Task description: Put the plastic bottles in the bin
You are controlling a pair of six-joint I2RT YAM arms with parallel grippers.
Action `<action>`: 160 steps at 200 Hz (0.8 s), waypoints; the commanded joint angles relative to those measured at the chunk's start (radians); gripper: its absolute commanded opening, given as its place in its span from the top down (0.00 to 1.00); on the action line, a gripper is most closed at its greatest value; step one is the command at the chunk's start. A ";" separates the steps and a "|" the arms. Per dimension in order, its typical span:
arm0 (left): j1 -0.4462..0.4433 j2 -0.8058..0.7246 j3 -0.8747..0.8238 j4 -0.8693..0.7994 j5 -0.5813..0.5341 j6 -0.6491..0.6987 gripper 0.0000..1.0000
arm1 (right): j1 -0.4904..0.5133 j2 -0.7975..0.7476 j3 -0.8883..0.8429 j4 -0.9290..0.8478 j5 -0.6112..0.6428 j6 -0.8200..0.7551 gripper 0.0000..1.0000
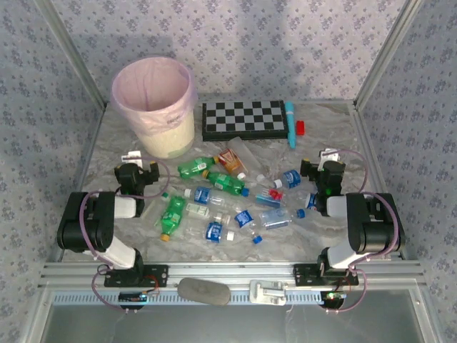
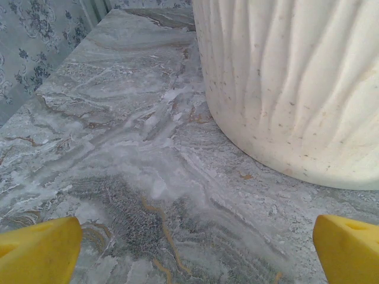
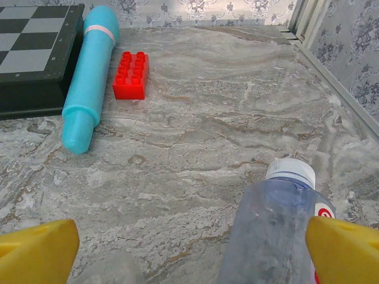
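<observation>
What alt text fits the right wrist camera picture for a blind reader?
A clear plastic bottle with a white cap rests on the grey marbled table between the open yellow fingertips of the right gripper; beyond lie a teal marker pen and red toy brick.

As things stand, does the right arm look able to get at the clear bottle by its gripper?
Likely yes: the right gripper is open with the clear bottle right inside its span, nothing covering it.

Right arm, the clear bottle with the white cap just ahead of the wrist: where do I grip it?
Take the clear bottle across its round body, just below the white cap. It seems to lie lengthwise, cap pointing away, so the open right gripper could straddle it from above, probably after shifting right to centre it.
</observation>
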State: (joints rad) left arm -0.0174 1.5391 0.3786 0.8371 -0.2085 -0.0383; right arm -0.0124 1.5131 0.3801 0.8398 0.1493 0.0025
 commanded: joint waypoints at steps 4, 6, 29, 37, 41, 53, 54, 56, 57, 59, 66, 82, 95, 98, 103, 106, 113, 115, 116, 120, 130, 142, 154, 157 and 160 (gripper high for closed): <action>0.005 -0.005 0.020 0.003 0.012 -0.011 0.00 | 0.005 0.010 -0.001 0.002 0.001 -0.015 0.00; 0.004 -0.005 0.020 0.004 0.012 -0.011 0.00 | 0.005 0.010 0.000 0.002 0.002 -0.015 0.00; 0.006 -0.004 0.021 0.002 0.015 -0.011 0.00 | 0.005 0.010 -0.002 0.002 0.001 -0.014 0.00; 0.006 -0.004 0.022 0.001 0.014 -0.012 0.00 | 0.005 0.010 0.000 0.002 0.001 -0.015 0.00; 0.006 -0.005 0.022 0.002 0.014 -0.012 0.00 | 0.005 0.010 -0.001 0.002 0.001 -0.014 0.00; 0.006 -0.004 0.022 0.002 0.014 -0.012 0.00 | 0.005 0.010 -0.001 0.002 0.001 -0.015 0.00; 0.006 -0.004 0.022 0.002 0.014 -0.012 0.00 | 0.005 0.010 0.000 0.002 0.001 -0.014 0.00; 0.006 -0.004 0.021 0.002 0.015 -0.011 0.00 | 0.005 0.010 0.000 0.002 0.001 -0.013 0.00; 0.006 -0.004 0.021 0.002 0.014 -0.012 0.00 | 0.005 0.010 0.000 0.002 0.001 -0.014 0.00; 0.006 -0.004 0.021 0.002 0.015 -0.011 0.00 | 0.005 0.010 -0.001 0.002 0.001 -0.015 0.00; 0.007 -0.004 0.022 0.002 0.014 -0.011 0.00 | 0.005 0.010 -0.001 0.002 0.000 -0.014 0.00; 0.006 -0.005 0.021 0.001 0.015 -0.012 0.00 | 0.005 0.011 0.000 0.002 -0.001 -0.013 0.00; 0.006 -0.005 0.022 0.001 0.015 -0.012 0.00 | -0.002 0.011 0.003 -0.005 -0.013 -0.010 0.00; 0.006 -0.005 0.022 0.002 0.016 -0.012 0.00 | -0.003 0.010 0.002 -0.005 -0.012 -0.010 0.00; 0.007 -0.005 0.022 0.001 0.014 -0.011 0.00 | -0.003 0.010 0.003 -0.005 -0.013 -0.010 0.00; 0.006 -0.005 0.022 0.000 0.016 -0.012 0.00 | -0.003 0.011 0.003 -0.005 -0.013 -0.010 0.00; 0.006 -0.005 0.023 0.000 0.016 -0.012 0.00 | -0.003 0.010 0.002 -0.005 -0.013 -0.010 0.00; 0.007 -0.004 0.023 -0.001 0.017 -0.013 0.00 | -0.003 0.010 0.002 -0.005 -0.013 -0.010 0.00; 0.007 -0.005 0.023 -0.001 0.016 -0.012 0.00 | -0.003 0.010 0.002 -0.005 -0.013 -0.010 0.00; 0.006 -0.004 0.023 -0.001 0.016 -0.012 0.00 | -0.003 0.010 0.003 -0.005 -0.013 -0.010 0.00; 0.006 -0.005 0.023 -0.001 0.016 -0.014 0.00 | -0.003 0.010 0.002 -0.005 -0.014 -0.010 0.00; 0.006 -0.005 0.023 -0.001 0.016 -0.013 0.00 | -0.003 0.010 0.003 -0.005 -0.014 -0.010 0.00; 0.008 -0.005 0.023 -0.001 0.016 -0.013 0.00 | -0.003 0.010 0.002 -0.005 -0.014 -0.010 0.00; 0.007 -0.005 0.023 -0.001 0.015 -0.013 0.00 | -0.003 0.010 0.003 -0.005 -0.014 -0.010 0.00; 0.007 -0.005 0.023 -0.001 0.016 -0.014 0.00 | -0.003 0.010 0.003 -0.005 -0.013 -0.010 0.00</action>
State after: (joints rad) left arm -0.0174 1.5391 0.3786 0.8371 -0.2081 -0.0383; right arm -0.0124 1.5131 0.3801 0.8398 0.1425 0.0025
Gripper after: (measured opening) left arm 0.999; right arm 0.998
